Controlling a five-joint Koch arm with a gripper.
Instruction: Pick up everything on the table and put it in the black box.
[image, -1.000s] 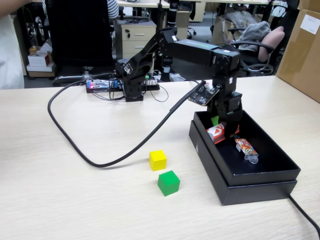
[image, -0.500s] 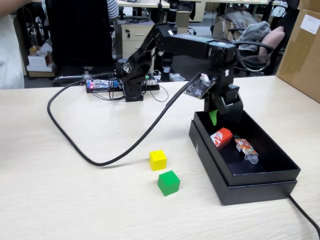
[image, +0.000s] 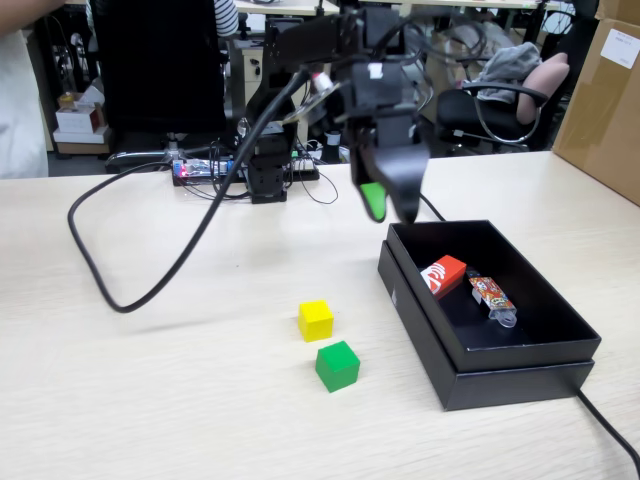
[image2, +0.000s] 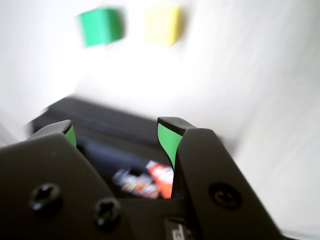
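The black hand (image: 388, 205) with green pads hangs in the air in the upper middle of the fixed view, above the light beige wood-grain bench (image: 150, 400) and just left of the shallow matte black cardboard box (image: 500, 365). In the wrist view its two tips stand clearly apart with nothing between them (image2: 117, 132); it holds nothing.

The small red-and-white rectangular packet (image: 443, 276) lies inside the box, right of centre in the fixed view, with an orange patterned wrapper with clear ends (image: 492, 297) just beside it to the lower right.

The small yellow cube (image: 316, 320) and the slightly larger green cube (image: 337, 366) sit on the bench in the lower middle, left of the box, near each other but apart. A thick black cable (image: 130, 290) loops over the bench at left.
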